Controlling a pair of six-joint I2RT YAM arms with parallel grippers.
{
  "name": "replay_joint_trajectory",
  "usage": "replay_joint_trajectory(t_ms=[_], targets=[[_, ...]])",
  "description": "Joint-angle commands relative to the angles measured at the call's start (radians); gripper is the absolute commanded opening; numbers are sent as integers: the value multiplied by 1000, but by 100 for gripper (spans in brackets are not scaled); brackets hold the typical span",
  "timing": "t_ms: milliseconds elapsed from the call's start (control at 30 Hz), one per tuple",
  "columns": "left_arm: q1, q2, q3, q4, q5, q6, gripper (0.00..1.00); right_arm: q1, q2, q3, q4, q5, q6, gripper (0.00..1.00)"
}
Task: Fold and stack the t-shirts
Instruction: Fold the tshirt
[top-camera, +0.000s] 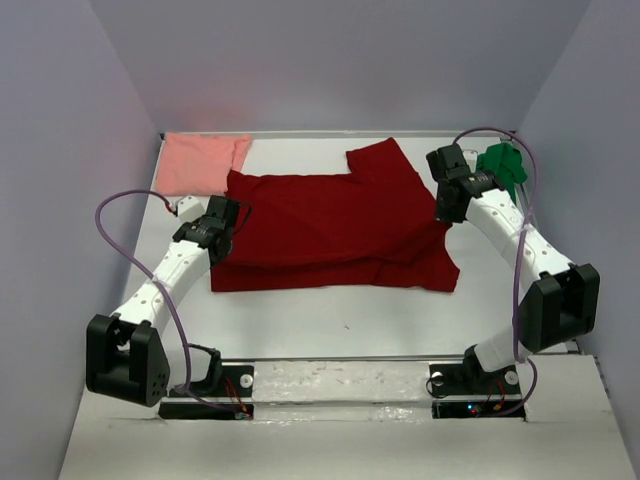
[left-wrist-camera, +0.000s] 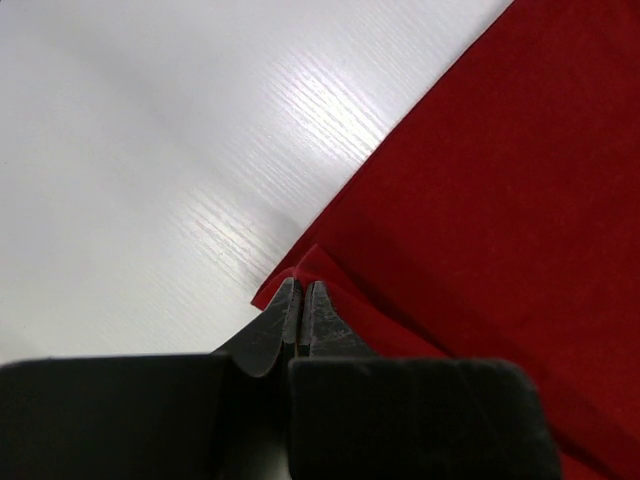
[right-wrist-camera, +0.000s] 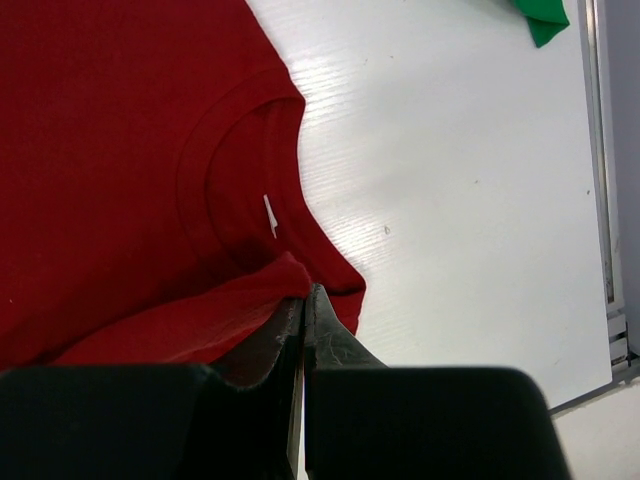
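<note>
The dark red t-shirt (top-camera: 330, 225) lies spread out in the middle of the white table (top-camera: 330, 320), with its near part folded over so that a second layer shows along the front edge. One sleeve points toward the far side. Its collar (right-wrist-camera: 195, 180) is turned to the right side of the table, and a small white label (right-wrist-camera: 270, 215) is visible inside it.

The left gripper (left-wrist-camera: 302, 298) is at the left edge of this shirt, low over the table. Its jaws are closed together and they pinch the corner of a fold of the red cloth. The right gripper (right-wrist-camera: 303, 305) is at the right edge, just beside the collar. Its jaws are also closed, and a ridge of red cloth rises up into them.

The pale pink t-shirt (top-camera: 200, 163) lies folded flat in the far left corner, touching the red shirt at one corner. The green t-shirt (top-camera: 505, 165) lies crumpled in the far right corner, apart from the red one.
</note>
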Motion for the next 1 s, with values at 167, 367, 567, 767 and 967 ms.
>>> replay_joint_trajectory(t_ms=[167, 367, 567, 767, 967], targets=[[17, 24, 48, 33, -47, 53, 0, -17, 22, 58, 35, 8, -19, 0], [17, 37, 50, 76, -33, 96, 0, -17, 43, 62, 38, 11, -14, 0], [17, 52, 45, 103, -31, 134, 0, -26, 57, 49, 49, -4, -9, 0], [17, 87, 62, 125, -17, 171, 0, -35, 94, 38, 75, -22, -6, 0], [17, 124, 80, 155, -5, 223, 1, -35, 118, 42, 97, -41, -11, 0]])
